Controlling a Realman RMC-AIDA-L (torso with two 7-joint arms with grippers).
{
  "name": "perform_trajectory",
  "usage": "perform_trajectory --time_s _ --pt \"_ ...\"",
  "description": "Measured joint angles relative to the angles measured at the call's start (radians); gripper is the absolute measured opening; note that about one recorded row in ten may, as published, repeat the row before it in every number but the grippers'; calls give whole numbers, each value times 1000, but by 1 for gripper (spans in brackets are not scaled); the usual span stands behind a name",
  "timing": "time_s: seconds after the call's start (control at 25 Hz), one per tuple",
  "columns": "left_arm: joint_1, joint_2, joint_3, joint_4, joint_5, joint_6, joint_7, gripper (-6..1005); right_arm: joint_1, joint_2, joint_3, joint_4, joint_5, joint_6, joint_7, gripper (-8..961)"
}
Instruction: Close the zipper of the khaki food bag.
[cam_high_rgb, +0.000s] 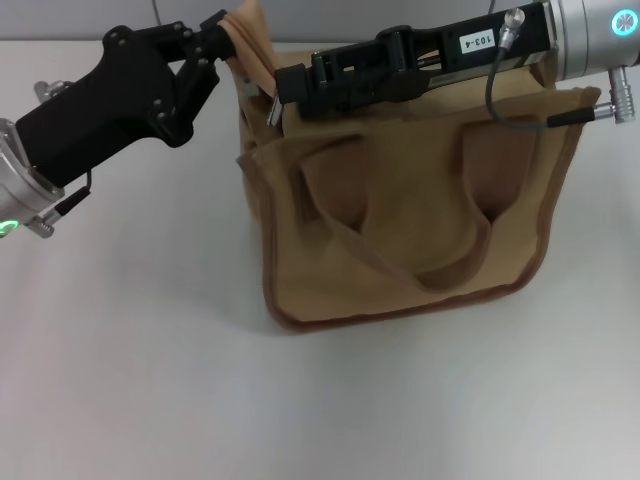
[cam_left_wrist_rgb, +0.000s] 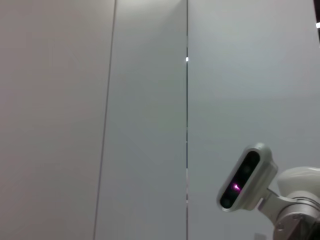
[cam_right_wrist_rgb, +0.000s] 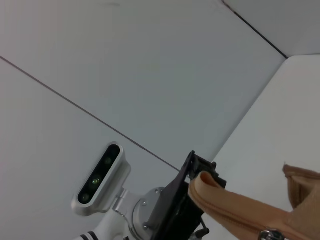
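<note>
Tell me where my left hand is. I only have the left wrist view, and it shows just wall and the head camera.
Observer: In the head view, the left hand pinches the raised end of the zipper at the khaki food bag's top corner, on the robot's left.
Operator: Report the right hand.
Observer: The right hand reaches over the bag's top, close to that same corner.
Operator: Find the slider.
Observer: The right wrist view shows the silver slider on the zipper, a little way from your left hand.
</note>
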Motion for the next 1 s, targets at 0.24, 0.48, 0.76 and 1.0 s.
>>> perform_trajectory --time_s 0.24,0.48,0.76,1.0 --pt "-16 -1 13 0 0 9 -11 15 -5 2 -1 0 0 15 -3 756" --pt "-32 -2 26 -1 -2 13 -13 15 -6 9 -17 -4 1 34 -9 756" --pt "-39 -3 24 -10 -44 13 -21 15 -11 19 -21 -10 10 49 -33 756" --pt "-41 -3 42 -10 -47 11 -24 15 -13 25 -16 -19 11 51 -43 757"
